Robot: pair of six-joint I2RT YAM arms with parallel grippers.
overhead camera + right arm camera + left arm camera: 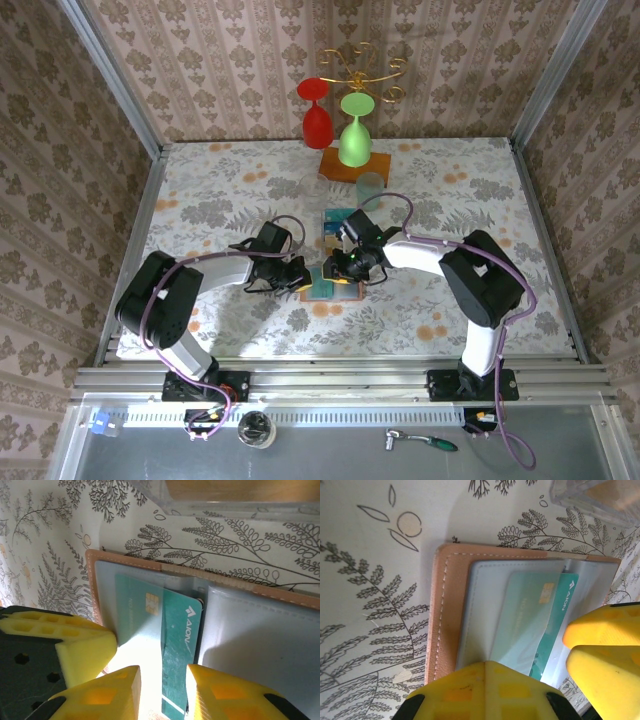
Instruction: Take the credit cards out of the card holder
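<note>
credit cards point(177, 645) in card holder point(260, 645), perhaps overlapping

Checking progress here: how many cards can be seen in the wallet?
1. A teal card with a chip sits partly inside a wallet pocket; its uncovered part pokes out, between the fingers of the right claw. More may be hidden underneath.

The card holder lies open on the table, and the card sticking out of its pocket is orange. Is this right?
Not quite: the card sticking out of the open card holder on the table is teal green, not orange; the right wrist view shows it.
</note>
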